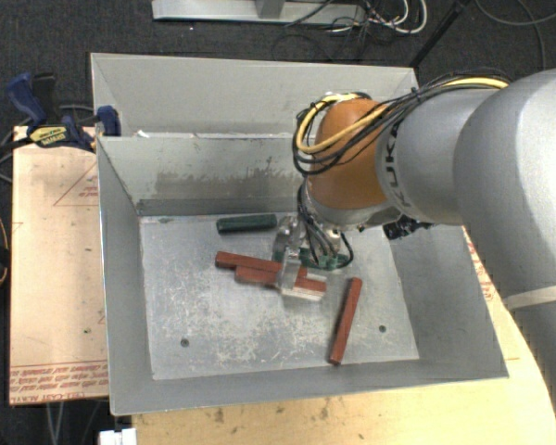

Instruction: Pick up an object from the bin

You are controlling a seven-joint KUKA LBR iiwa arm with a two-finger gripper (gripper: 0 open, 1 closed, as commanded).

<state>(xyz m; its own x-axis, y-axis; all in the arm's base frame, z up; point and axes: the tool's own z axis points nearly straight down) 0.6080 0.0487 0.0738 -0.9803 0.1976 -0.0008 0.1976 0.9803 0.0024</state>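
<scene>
My gripper (290, 263) is low in the middle of the bin, right over the spot where a long red-brown bar (246, 267) meets a small red and white block (306, 286). Its metal tip reaches down to the right end of that bar. A dark green bar (246, 222) lies just behind and to the left, near the back wall. The gripper's body hides part of the block and the bar's end.
A second red-brown bar (345, 321) lies tilted at the front right of the bin floor. The arm with its orange cover and yellow cables hangs over the bin's right half.
</scene>
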